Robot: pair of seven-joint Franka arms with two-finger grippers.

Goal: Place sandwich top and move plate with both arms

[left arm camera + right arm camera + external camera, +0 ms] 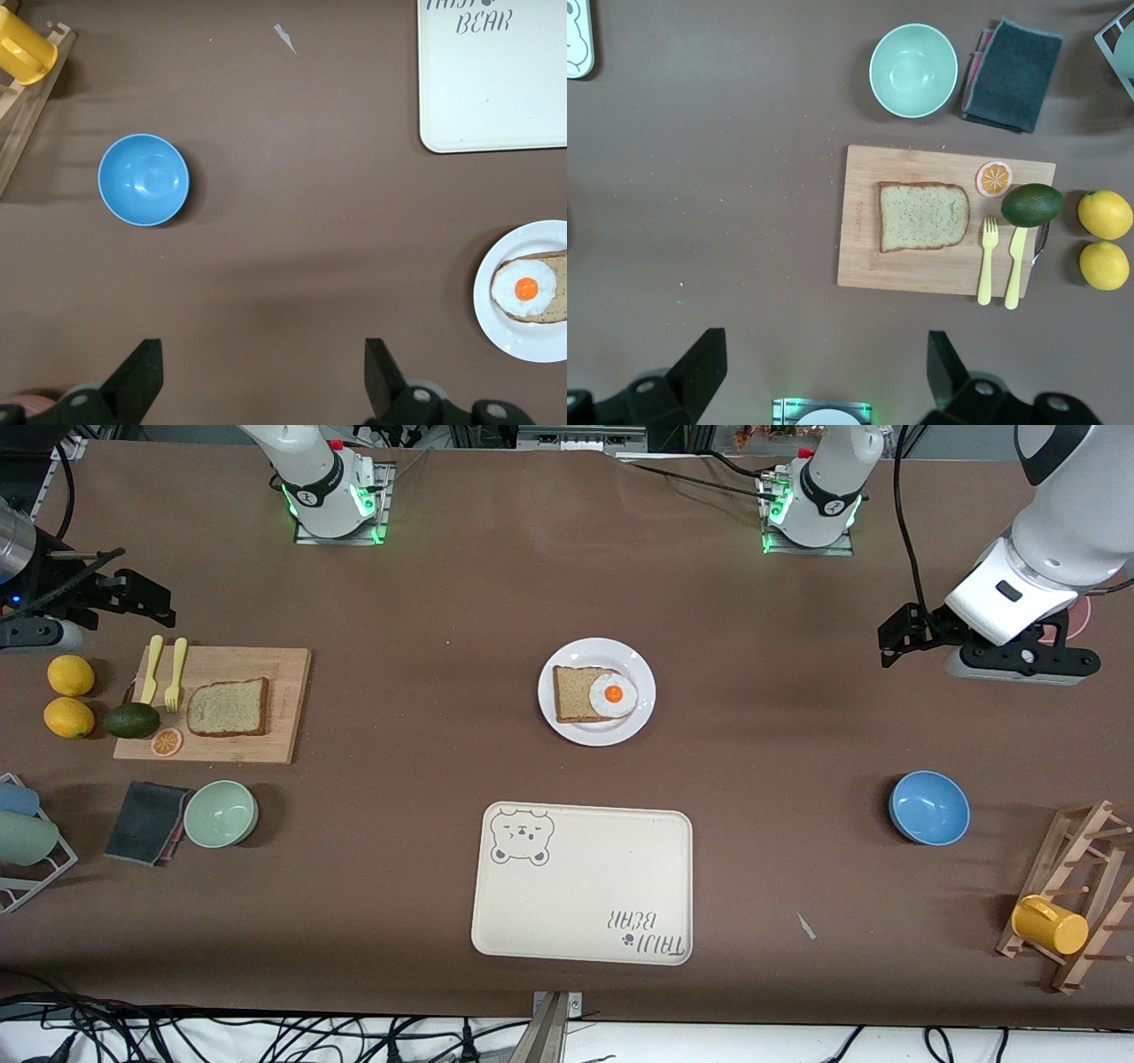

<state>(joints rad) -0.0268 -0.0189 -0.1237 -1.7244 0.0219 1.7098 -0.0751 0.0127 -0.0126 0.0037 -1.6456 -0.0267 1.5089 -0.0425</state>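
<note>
1. The plate is seen at the middle of the brown worktop, carrying a bread slice with a fried egg on it.
2. The sandwich top is laid flat on a wooden board toward the right arm's end of the worktop, well apart from the plate.
3. On the same board a yellow fork and knife, an avocado and an orange slice are set beside the bread.
4. Two lemons are placed just beside the board, at the worktop's edge.
5. A green bowl and a dark cloth are found nearer the front camera than the board.
6. The bear-printed tray is laid nearer the front camera than the plate.
7. A blue bowl is set toward the left arm's end, near a wooden rack holding a yellow cup.
8. The left pincer is held wide and empty, up over bare worktop at the left arm's end.
9. The right pincer is likewise held wide and empty, over bare worktop beside the board.
</note>
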